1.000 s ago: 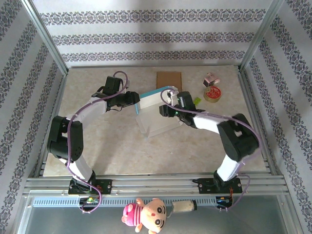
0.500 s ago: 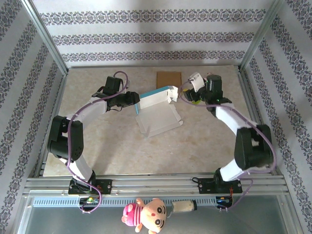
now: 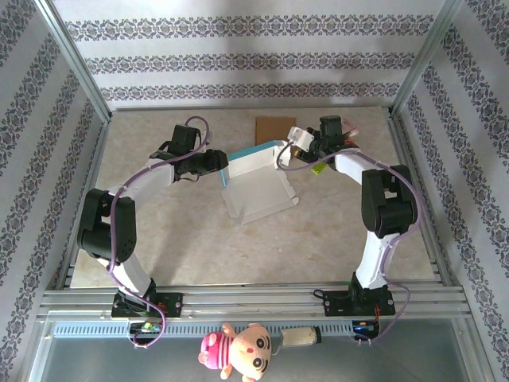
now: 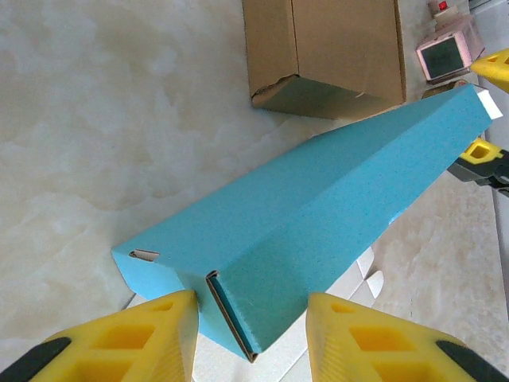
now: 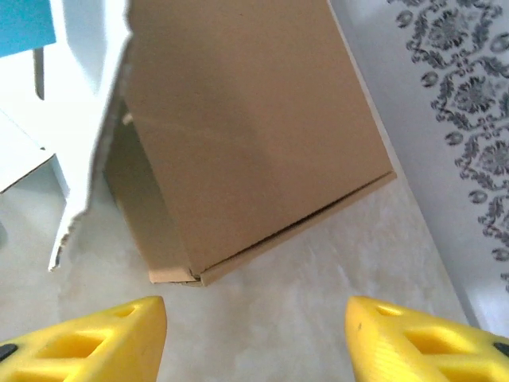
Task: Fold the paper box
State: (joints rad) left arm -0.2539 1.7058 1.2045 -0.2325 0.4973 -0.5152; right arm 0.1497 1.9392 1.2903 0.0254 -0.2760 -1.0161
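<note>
Left arm: the left gripper [image 4: 250,338] sits at the left end of the box [image 3: 256,191]. Its jaws are narrowed onto the near end of the raised blue wall [image 4: 318,215], with one yellow finger [image 4: 119,342] on each side of that end.

Box: it lies on the table [image 3: 159,239] at mid-depth, between the two grippers. The white base is flat and the blue wall stands along its far edge. From the left wrist view, the wall runs away from the left gripper towards the right one.

Carton [image 3: 275,127]: brown and closed, lying just behind the blue wall's right end.

Right arm: the right gripper [image 5: 254,314] is just beside the wall's right end and faces the carton. Its jaws are wide apart with nothing between them.
</note>
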